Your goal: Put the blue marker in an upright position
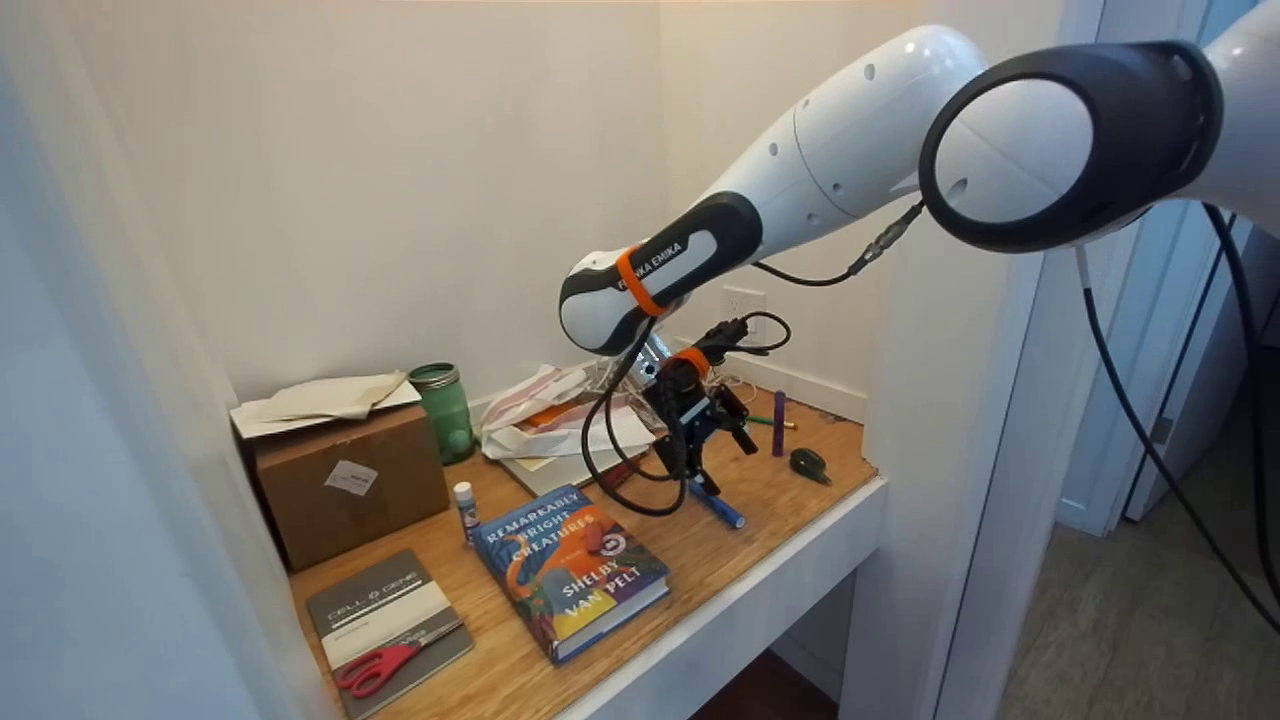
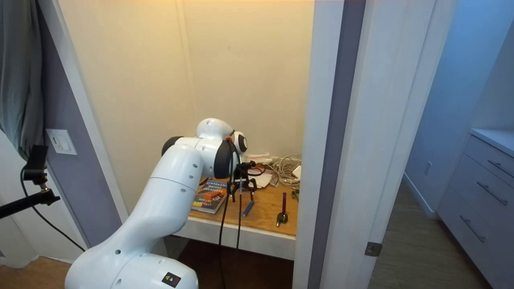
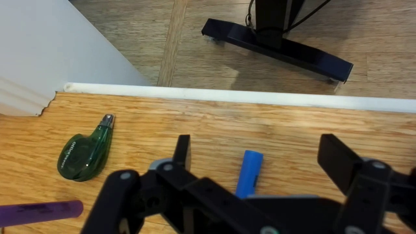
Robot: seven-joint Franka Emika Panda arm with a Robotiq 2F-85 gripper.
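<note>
Gripper point(image 3: 258, 156): spread apart
Blue marker point(image 1: 722, 509): laid on table point(image 1: 692, 552)
Box point(image 1: 412, 492): topped with papers point(image 1: 330, 397)
Jar point(image 1: 441, 412): set beside box, contents unclear

Blue marker point(image 1: 720, 506) lies flat — hand point(image 1: 728, 464) spread above.

Wrist view: we can't see one end of the marker point(image 3: 249, 174) behind the gripper point(image 3: 258, 154); left edge cuts the purple stick point(image 3: 40, 213), its dark marks point(image 3: 45, 209) seemingly too blurred to read.
</note>
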